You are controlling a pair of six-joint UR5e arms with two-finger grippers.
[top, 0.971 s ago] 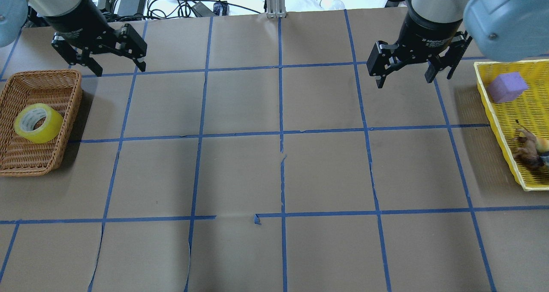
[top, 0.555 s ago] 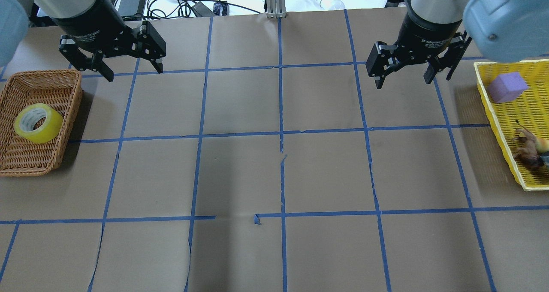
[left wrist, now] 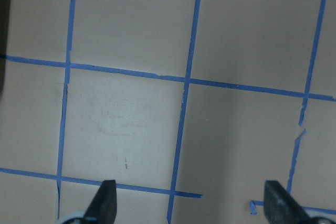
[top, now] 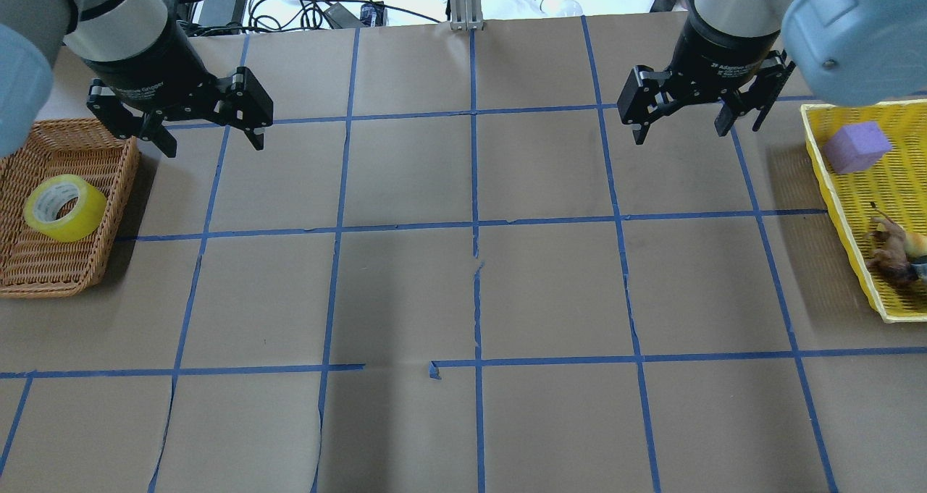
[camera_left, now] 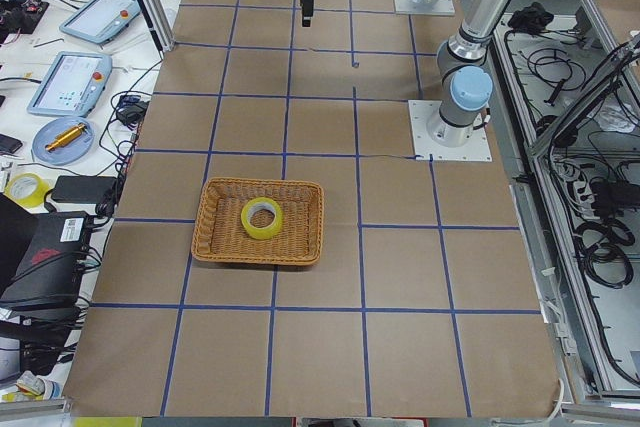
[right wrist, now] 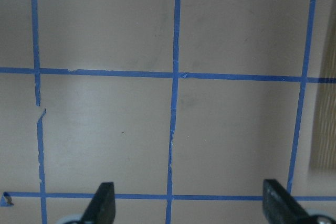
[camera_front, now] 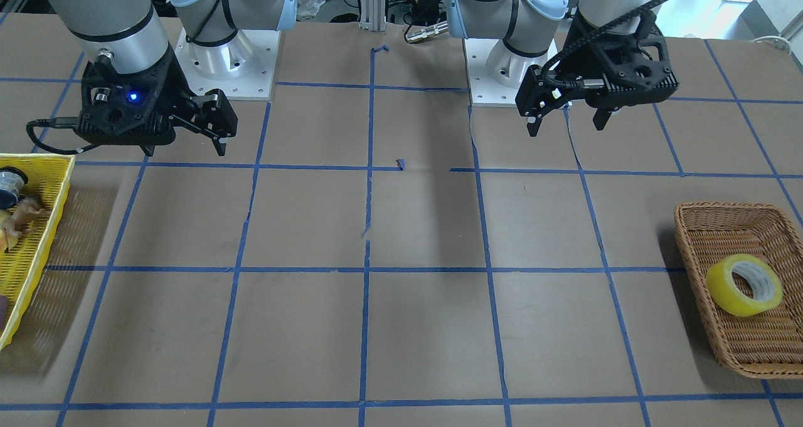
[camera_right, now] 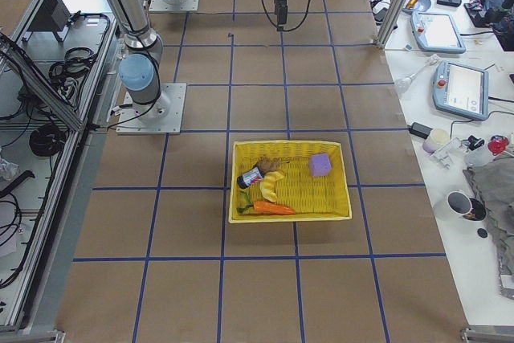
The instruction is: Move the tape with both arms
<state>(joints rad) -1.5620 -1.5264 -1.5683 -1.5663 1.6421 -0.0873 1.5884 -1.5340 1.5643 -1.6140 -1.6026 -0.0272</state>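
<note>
The yellow tape roll (top: 64, 208) with a white core lies flat in a wicker basket (top: 124, 166) at the table's left end. It also shows in the front-facing view (camera_front: 744, 284) and the exterior left view (camera_left: 262, 219). My left gripper (top: 214, 145) is open and empty, hanging above the table just right of the basket's far corner (camera_front: 566, 129). Its wrist view shows only bare table between the fingertips (left wrist: 191, 205). My right gripper (top: 681, 135) is open and empty above the far right of the table (camera_front: 184, 152), with only table under it (right wrist: 191, 203).
A yellow mesh tray (top: 818, 160) at the right end holds a purple block (top: 854, 147), a toy animal (top: 891, 250) and other small items. Blue tape lines grid the brown table. Cables and devices lie beyond the far edge.
My left gripper has moved to the right and then a little toward the near side, staying open. The right gripper has hardly moved. The tape has not moved.
</note>
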